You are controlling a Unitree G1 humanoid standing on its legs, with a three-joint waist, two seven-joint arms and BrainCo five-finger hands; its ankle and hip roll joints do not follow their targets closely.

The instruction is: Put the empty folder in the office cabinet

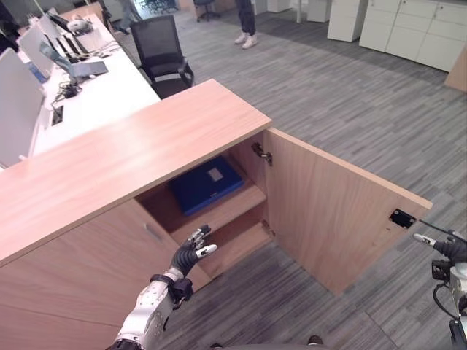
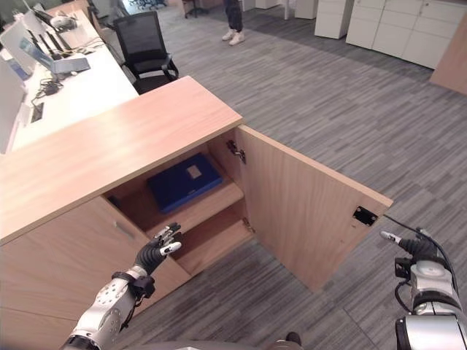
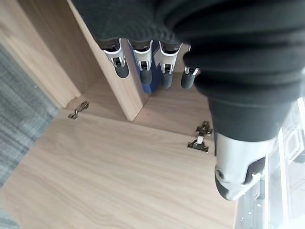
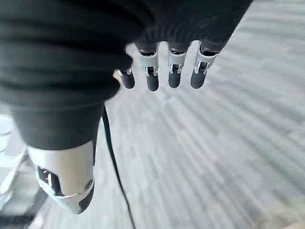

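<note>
A blue folder lies flat on the upper shelf inside the open wooden cabinet. The cabinet's right door stands swung wide open. My left hand hovers in front of the lower shelf, a little below the folder, fingers straight and holding nothing. In the left wrist view the fingers reach toward the shelf edge with a strip of blue folder past them. My right hand hangs low at the far right, beside the open door's outer edge, fingers straight, empty.
A white desk with monitors and a laptop stands behind the cabinet, a black office chair beside it. A person's legs show at the far back. White cabinets line the back right. Grey carpet surrounds the door.
</note>
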